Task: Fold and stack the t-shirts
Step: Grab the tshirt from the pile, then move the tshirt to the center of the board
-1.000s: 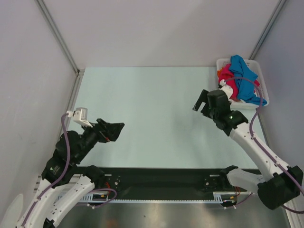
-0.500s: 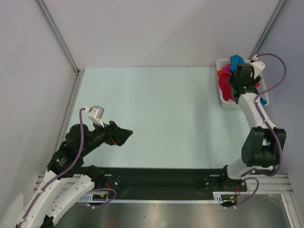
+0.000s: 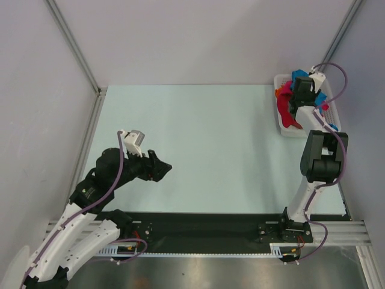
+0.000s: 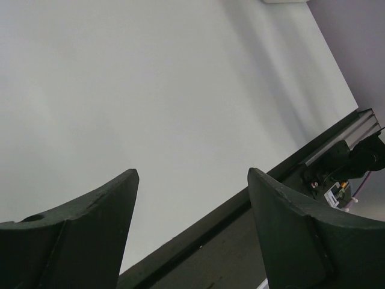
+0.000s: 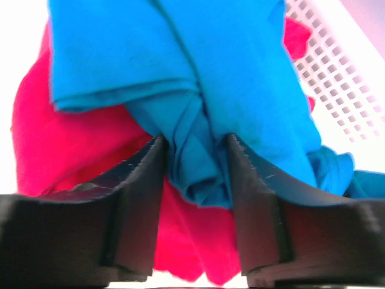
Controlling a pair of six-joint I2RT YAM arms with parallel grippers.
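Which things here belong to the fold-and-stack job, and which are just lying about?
Job: blue t-shirt, pinched by the right gripper; crimson-pink t-shirt under it; orange t-shirt, just a glimpse.
Just there: white lattice basket holding them; left gripper, open above the table.

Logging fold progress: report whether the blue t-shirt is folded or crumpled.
Crumpled, not folded. In the right wrist view the blue t-shirt lies bunched over the pink t-shirt, a wad pinched by the right tool.

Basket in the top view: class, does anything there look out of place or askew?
Yes. In the basket the crimson-pink t-shirt and blue t-shirt lie crumpled, and the pink one lies within the near-left rim. The right gripper pinches a blue fold.
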